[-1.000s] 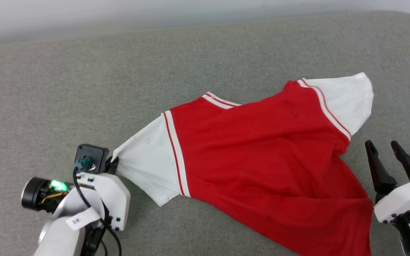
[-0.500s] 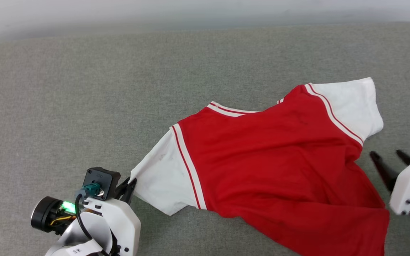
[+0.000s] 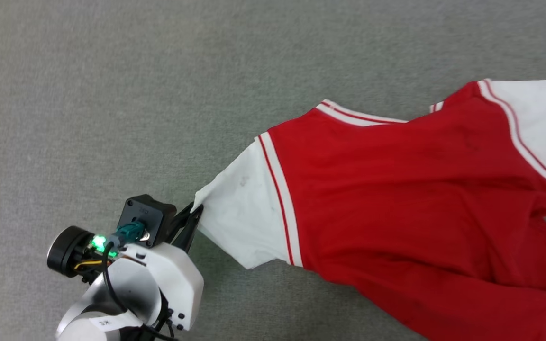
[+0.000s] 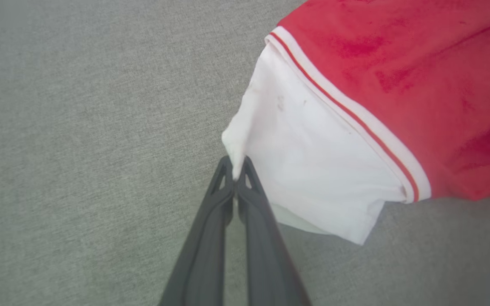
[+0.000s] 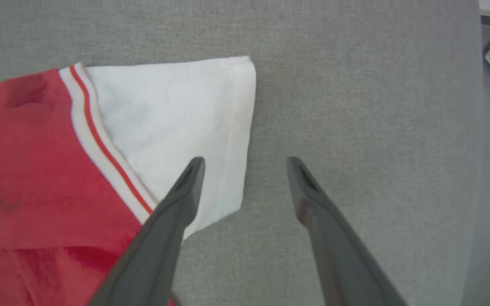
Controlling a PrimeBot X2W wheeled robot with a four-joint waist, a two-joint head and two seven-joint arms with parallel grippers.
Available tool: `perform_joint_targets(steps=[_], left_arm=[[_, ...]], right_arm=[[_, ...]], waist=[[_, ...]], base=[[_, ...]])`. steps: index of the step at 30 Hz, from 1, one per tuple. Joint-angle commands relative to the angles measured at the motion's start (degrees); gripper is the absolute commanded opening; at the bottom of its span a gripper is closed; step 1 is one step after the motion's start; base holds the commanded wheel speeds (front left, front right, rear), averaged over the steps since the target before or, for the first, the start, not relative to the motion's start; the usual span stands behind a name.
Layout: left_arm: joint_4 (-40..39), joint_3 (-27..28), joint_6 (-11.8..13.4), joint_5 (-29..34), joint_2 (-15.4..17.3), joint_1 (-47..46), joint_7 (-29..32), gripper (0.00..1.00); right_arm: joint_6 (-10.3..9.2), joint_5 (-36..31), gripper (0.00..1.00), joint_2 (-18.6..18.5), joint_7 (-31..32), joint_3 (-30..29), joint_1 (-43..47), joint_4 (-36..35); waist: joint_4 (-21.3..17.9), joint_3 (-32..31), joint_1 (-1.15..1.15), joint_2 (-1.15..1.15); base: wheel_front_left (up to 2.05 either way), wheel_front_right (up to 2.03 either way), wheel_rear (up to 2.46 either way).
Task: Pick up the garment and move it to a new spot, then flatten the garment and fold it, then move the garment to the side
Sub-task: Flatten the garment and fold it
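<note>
Your left hand is clamped tight on the very corner of a white sleeve. Both dark fingers are pressed together, with a little peak of white cloth poking up between the tips. That corner is pulled up into a point, and the rest of the sleeve fans out from there to the red-and-white striped trim where the red body starts.

From that pinch, the garment stretches across the grey fabric-covered counter toward the right of the head view and runs off the right and bottom edges. The red body has long creases running through it, and the striped collar band shows along its far edge.

Over at the far end, your right hand has its fingers spread wide with nothing between them. It's above the counter right at the hem of the other sleeve, which lies flat. In the right wrist view one finger crosses over that sleeve's edge and the other is over bare counter. You can't tell from here if either tip is actually touching anything.
</note>
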Motion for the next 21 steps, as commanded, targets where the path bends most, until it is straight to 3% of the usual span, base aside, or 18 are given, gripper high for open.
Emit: perform_joint_targets(steps=[1, 13, 21], left_arm=[[-0.21, -0.12, -0.13, 0.27, -0.28, -1.33, -0.11, 0.00], [-0.22, -1.69, -1.21, -0.69, -1.81, -5.46, -2.23, 0.00], [-0.55, -1.89, -0.99, -0.47, -1.87, -6.17, -3.13, 0.00]], right_arm=[[-0.04, -0.90, 1.00, -0.34, 1.34, -0.32, -2.78, 1.44], [-0.05, -8.55, 1.00, -0.35, 5.63, -6.00, -12.01, 8.61], [-0.03, -9.24, 1.00, 2.64, 6.02, -7.12, -8.28, 9.70]], waist=[[3.12, 3.70, 0.00, 0.00], [7.23, 9.35, 0.00, 0.00], [8.07, 10.72, 0.00, 0.00]], base=[[0.00, 0.00, 0.00], [0.00, 0.00, 0.00], [0.00, 0.00, 0.00]])
